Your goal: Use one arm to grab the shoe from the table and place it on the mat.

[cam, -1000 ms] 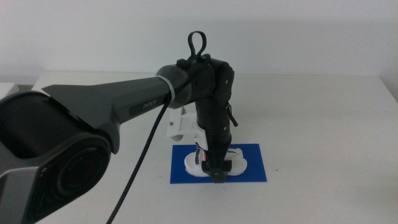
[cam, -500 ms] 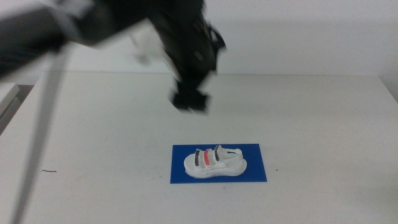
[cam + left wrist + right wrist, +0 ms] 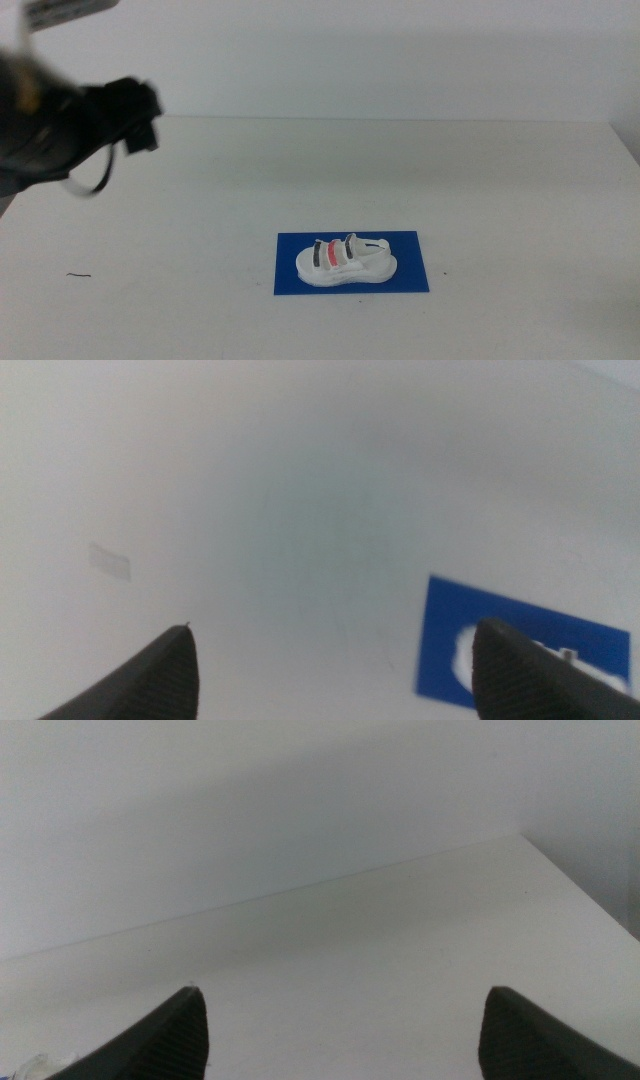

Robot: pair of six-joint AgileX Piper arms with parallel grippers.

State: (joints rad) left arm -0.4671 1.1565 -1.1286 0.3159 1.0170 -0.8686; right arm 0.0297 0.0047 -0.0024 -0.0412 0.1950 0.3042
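The white shoe point(image 3: 345, 262) with two dark straps and one red-orange strap lies on its sole on the deep-blue mat point(image 3: 410, 250), on the white table point(image 3: 500, 170). My left gripper point(image 3: 138, 112) is blurred, high at the far left, well away from the shoe. In the left wrist view my left gripper point(image 3: 335, 635) is open and empty, with the mat point(image 3: 480, 605) and a bit of the shoe point(image 3: 462, 660) beside one jaw. My right gripper point(image 3: 340, 995) is open and empty over bare table, outside the middle view.
A small dark mark point(image 3: 78, 275) lies on the table near the front left. A faint grey patch point(image 3: 110, 560) shows on the tabletop in the left wrist view. The table's far edge and a corner point(image 3: 520, 838) show in the right wrist view.
The left gripper let go of the shoe on the mat, rose, then swung away to the far left. The shoe and mat have stayed put.
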